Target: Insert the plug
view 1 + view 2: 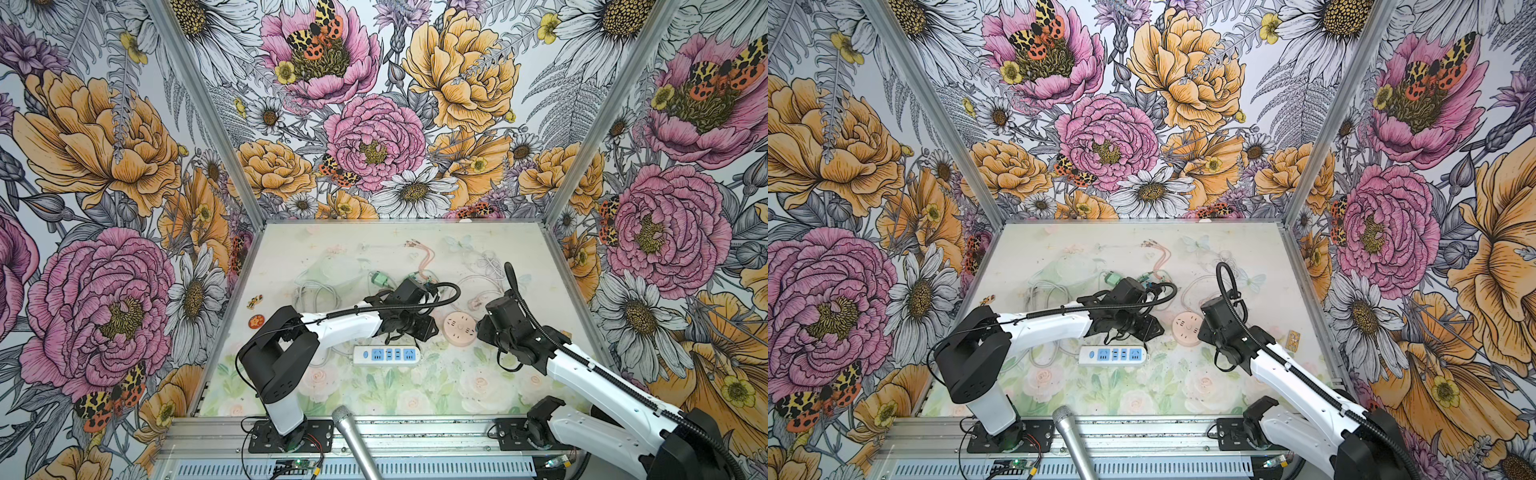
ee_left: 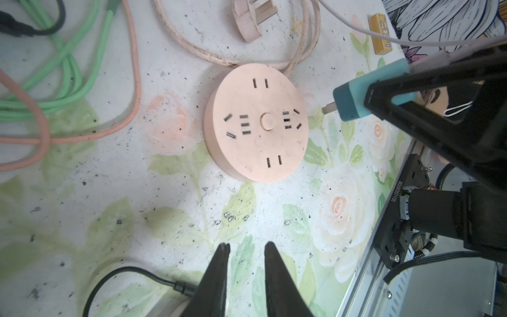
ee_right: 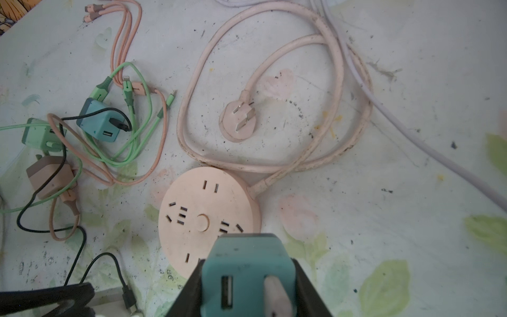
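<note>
Front edge: a grey microphone leans over the aluminium rail between the two arm bases. No writing is legible on it.

Counter: faded rose print, speckled with dark grit. A white power strip with blue socket faces lies flat just in front of the left arm's wrist. No brand can be read.

Left pincer: fingers slightly apart with nothing between them, poised over bare counter short of the hub.

Right pincer: clamped on the teal charger, the plug for this task. Its metal prong points at the round pink socket hub and sits just off the rim, not in any slot. In the right wrist view the charger covers the hub's nearest edge. One USB port shows on its back face, with a pale connector seated beside it.

Hub: flat on the counter, with a centre button and two-slot and three-slot outlets around it.

Writing: the black bracket carries a white serial beginning V02; the rest is uncertain. The small yellow box by the wall is printed but illegible.

Beyond the hub: a pink three-pin plug lies prongs up inside the loops of the pink cord that enters the hub.

Left of that is a tangle: a second teal charger with a black lead plugged in, a green charger, a brown charger and green leads.

Farthest: a pink multi-head cable, then the floral walls.
</note>
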Robot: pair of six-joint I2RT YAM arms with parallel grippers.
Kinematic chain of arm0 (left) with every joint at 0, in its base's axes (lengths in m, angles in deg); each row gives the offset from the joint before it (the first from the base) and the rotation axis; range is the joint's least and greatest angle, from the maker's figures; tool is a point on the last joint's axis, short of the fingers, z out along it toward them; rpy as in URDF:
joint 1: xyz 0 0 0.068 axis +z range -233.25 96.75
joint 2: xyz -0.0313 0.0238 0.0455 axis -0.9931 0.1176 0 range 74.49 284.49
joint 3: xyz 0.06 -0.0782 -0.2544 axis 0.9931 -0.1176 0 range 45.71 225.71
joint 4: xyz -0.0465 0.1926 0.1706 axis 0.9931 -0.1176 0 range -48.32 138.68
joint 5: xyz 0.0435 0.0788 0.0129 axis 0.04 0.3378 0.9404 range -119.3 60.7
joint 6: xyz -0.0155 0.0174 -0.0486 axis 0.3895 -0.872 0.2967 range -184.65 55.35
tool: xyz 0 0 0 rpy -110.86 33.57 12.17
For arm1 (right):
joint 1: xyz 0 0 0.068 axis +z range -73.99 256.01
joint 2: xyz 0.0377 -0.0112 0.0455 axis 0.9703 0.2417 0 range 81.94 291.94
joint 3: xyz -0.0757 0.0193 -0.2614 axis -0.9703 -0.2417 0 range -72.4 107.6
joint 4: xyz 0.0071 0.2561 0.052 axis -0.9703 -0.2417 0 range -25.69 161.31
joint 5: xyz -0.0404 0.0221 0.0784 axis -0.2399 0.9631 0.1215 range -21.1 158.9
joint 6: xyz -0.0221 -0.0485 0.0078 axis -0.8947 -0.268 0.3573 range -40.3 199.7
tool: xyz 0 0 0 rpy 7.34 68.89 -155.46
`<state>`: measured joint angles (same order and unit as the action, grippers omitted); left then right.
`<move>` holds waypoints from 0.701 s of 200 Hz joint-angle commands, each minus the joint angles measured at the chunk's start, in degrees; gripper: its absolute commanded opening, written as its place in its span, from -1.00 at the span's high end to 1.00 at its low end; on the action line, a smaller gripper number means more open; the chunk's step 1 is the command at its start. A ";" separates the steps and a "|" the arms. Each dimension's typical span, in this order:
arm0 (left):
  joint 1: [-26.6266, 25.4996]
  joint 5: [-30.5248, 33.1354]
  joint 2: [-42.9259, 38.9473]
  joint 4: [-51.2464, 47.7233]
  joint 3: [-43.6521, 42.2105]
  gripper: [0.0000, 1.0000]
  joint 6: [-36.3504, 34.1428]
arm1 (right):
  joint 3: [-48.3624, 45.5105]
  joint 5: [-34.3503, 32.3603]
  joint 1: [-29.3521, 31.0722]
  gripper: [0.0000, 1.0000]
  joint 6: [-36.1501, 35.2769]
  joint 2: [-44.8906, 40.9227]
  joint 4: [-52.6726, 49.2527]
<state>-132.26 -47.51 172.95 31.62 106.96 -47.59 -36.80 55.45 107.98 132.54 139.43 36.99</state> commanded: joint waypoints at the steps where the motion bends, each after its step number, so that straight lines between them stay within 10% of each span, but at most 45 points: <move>1: 1.26 1.66 -1.80 -1.31 1.68 0.48 -2.05 | 4.76 -3.86 2.04 1.00 2.33 1.93 1.16; 140: 4.72 -0.39 -2.02 -2.36 3.46 0.48 -6.99 | 2.25 -0.60 4.19 1.00 -8.69 2.10 6.53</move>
<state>-128.26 -46.75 172.67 29.58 109.91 -52.73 -35.08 52.48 111.95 129.46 140.09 39.50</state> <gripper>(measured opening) 0.259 0.416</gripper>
